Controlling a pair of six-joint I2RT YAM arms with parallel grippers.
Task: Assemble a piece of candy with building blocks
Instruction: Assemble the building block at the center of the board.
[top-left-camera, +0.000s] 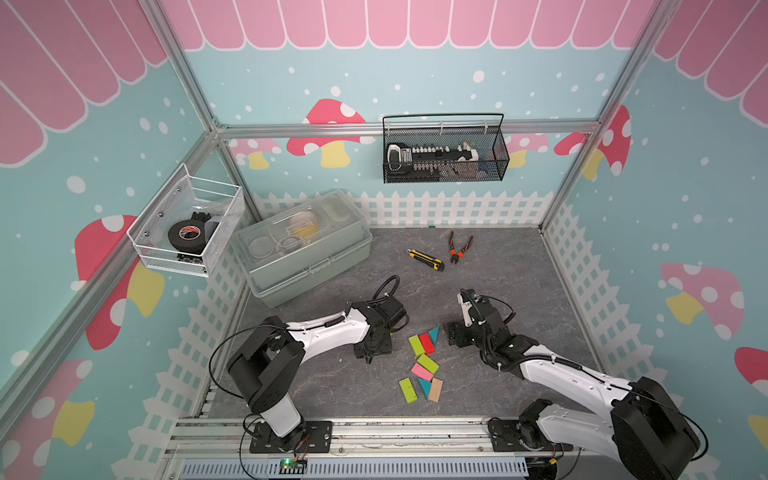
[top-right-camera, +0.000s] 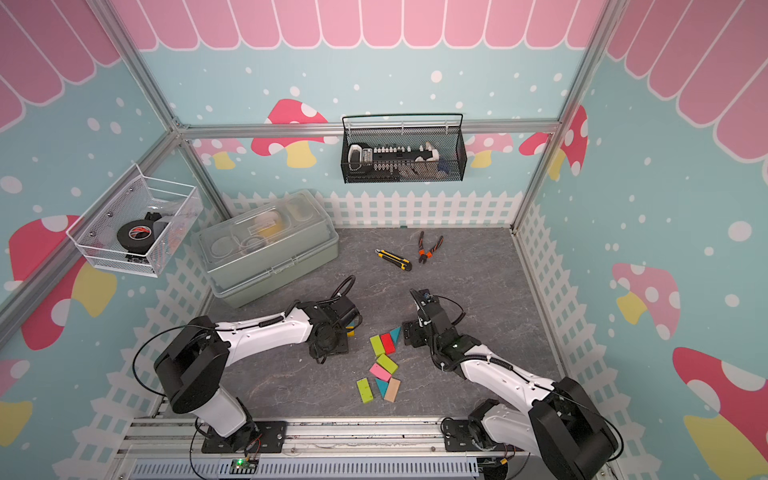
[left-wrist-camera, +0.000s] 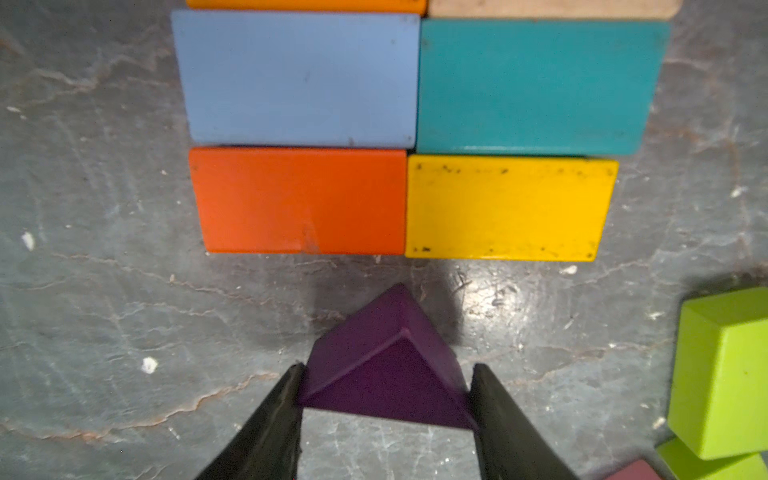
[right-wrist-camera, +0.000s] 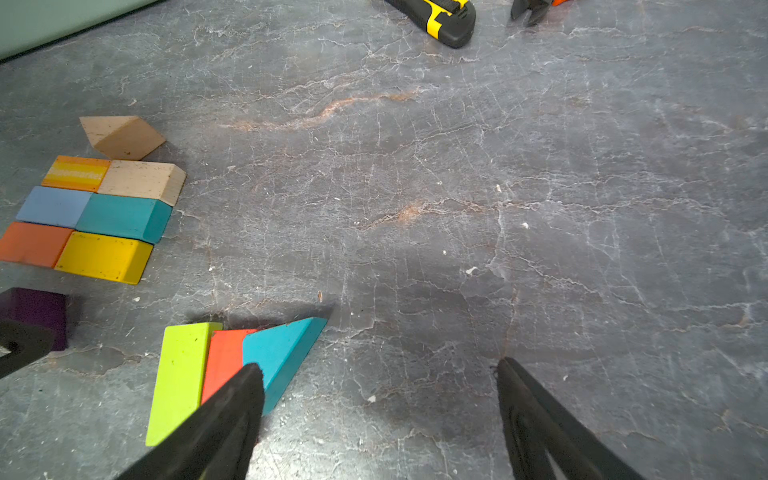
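Purple wedge (left-wrist-camera: 386, 365) pinched between left gripper (left-wrist-camera: 386, 399) fingers; right gripper (right-wrist-camera: 380, 370) spread wide, grasping nothing

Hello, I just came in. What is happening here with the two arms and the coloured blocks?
The left gripper holds a purple wedge just short of a flat grid of blocks: orange, yellow, blue, teal. A tan wedge sits at the grid's far end. The right gripper is open and empty, beside a loose teal wedge.
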